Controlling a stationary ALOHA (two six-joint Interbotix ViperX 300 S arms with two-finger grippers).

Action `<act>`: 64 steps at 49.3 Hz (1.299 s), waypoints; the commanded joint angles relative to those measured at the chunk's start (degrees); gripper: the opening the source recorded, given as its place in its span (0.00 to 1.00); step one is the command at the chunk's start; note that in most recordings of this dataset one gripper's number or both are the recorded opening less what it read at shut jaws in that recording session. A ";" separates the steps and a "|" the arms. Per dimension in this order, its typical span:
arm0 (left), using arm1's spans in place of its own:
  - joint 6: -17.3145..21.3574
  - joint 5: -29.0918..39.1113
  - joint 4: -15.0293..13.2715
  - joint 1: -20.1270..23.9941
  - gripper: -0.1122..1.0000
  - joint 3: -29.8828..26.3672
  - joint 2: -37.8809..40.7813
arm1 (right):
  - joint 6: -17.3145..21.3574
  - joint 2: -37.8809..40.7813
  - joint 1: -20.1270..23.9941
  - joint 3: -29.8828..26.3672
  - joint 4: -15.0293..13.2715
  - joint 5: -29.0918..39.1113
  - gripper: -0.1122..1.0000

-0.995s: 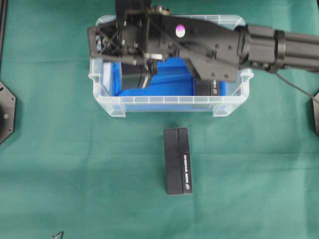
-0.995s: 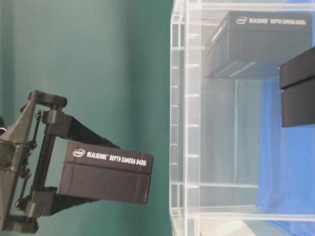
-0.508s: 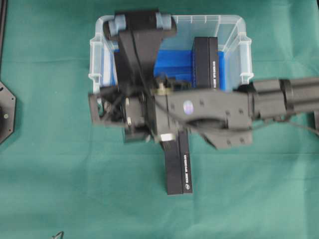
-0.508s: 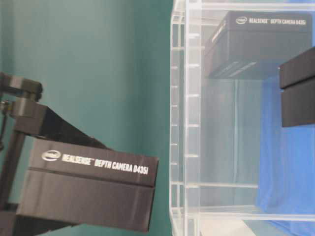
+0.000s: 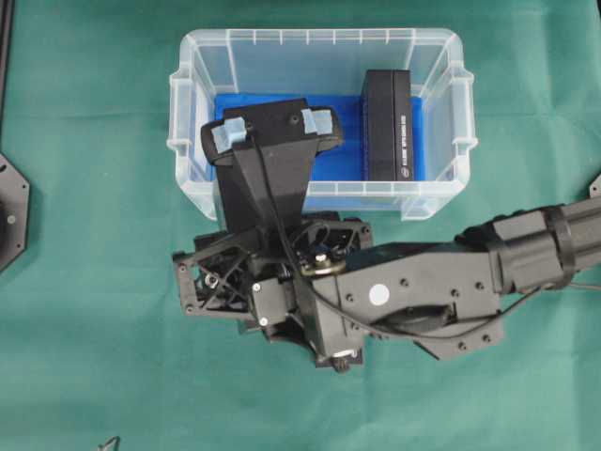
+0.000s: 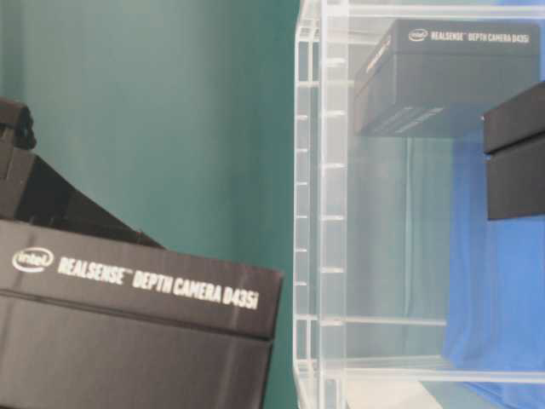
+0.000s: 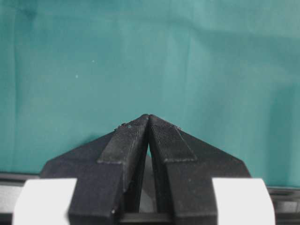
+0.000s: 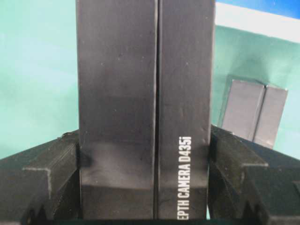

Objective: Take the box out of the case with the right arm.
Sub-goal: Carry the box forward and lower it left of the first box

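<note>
Over the green cloth (image 5: 84, 282), just in front of the case (image 5: 441, 202), right arm (image 5: 526, 254) hangs with its gripper (image 8: 143, 173) clamped on a black box (image 8: 140, 93), one jaw flat against each long side. Jaws stand fairly wide because the box fills the gap between them

Box location: outside the case, held clear above the cloth; table-level view shows its printed face (image 6: 136, 281) to the left of the clear wall (image 6: 311, 213), not touching it

Progress, as I judge it: lift-out is done. What is left is to lower the box onto the cloth and let go

Other items: a second black box (image 5: 388, 124) lies on the blue lining at the right end of the case. A third box (image 8: 253, 112) lies on the cloth beyond the held one in the right wrist view

Orientation of held box: long axis runs roughly level, across the way the fingers point. Table-level view shows the end nearest the case dipping slightly

Left gripper (image 7: 148, 124): fingertips pressed together, nothing between them, parked over bare cloth
</note>
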 commanded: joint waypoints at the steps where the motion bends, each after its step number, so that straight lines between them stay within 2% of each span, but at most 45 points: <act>1: -0.09 -0.18 0.09 -0.18 0.12 -0.62 0.26 | 0.09 -3.78 0.00 -1.93 -0.53 0.70 0.71; 22: -0.09 -0.09 0.09 -0.18 0.12 -0.62 0.44 | 0.18 -3.52 0.00 -1.93 -0.53 1.49 0.71; 32: -0.09 -0.09 0.18 -0.26 0.12 -0.62 0.62 | 0.79 -1.23 -0.09 -1.85 0.79 0.62 0.71; 43: -0.09 -0.09 0.09 -0.18 0.12 -0.53 0.62 | 3.96 2.02 -0.09 -0.09 3.16 -0.35 0.71; 51: -0.09 -0.18 0.09 -0.18 0.12 -0.35 0.44 | 6.50 4.13 0.00 2.37 4.04 -3.52 0.71; 56: -0.09 -0.09 0.09 -0.18 0.12 -0.35 0.18 | 8.88 5.27 0.09 3.78 5.80 -5.45 0.71; 64: -0.09 -0.18 0.09 -0.18 0.12 -0.26 0.00 | 11.51 7.29 0.62 5.45 6.33 -9.05 0.71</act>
